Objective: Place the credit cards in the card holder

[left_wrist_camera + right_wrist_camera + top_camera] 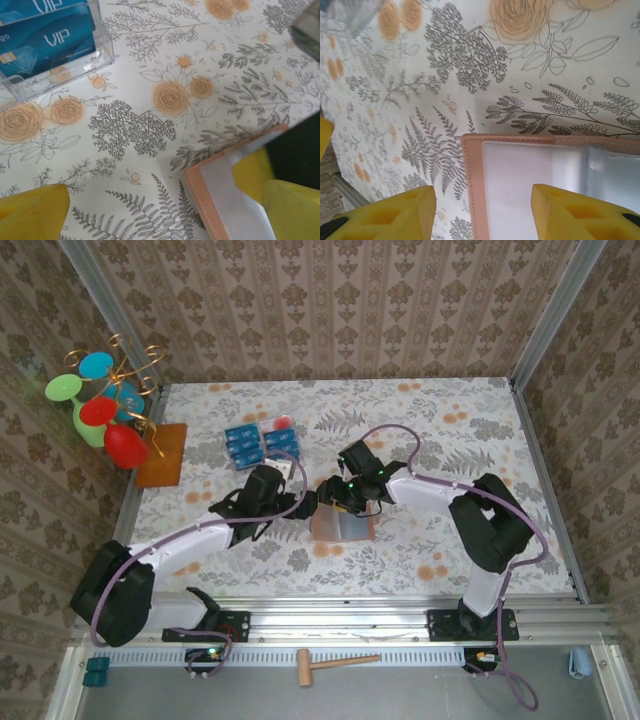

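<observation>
Counter (450,540): pale cloth printed with grey ferns and orange roses. Patterned wallpaper (330,310) on three sides.
Upper left of the top view: gold wire stand (105,405) carrying red, green and blue plastic goblets. Just beside it, an orange-brown mat (163,454), lying flat.
Left wrist view, upper left: clear plastic tray (65,75) on the cloth.
Bottom centre, on the grey ledge: wooden mallet (335,663), on its side.

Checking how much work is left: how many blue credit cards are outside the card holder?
5, as far as the top view shows: three credit cards on the left of the clear tray, two on its right. Overlapped ones may be hidden.
</observation>
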